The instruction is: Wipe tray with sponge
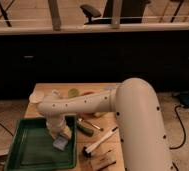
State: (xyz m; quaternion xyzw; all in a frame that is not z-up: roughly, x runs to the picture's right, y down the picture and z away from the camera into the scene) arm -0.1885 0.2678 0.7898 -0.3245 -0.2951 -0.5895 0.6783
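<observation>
The large green tray (30, 150) lies at the table's near left corner. A small pale blue-grey sponge (61, 143) rests on the tray floor near its right side. My gripper (59, 134) reaches down from the white arm (88, 102) directly onto the sponge, its tip hidden behind the wrist.
A black-and-white brush (99, 141) lies just right of the tray. A green item (85, 129) and a thin tool lie beside it. A white plate (38, 96), a green disc (74, 93) and other small items sit at the table's far side. A dark counter wall stands behind.
</observation>
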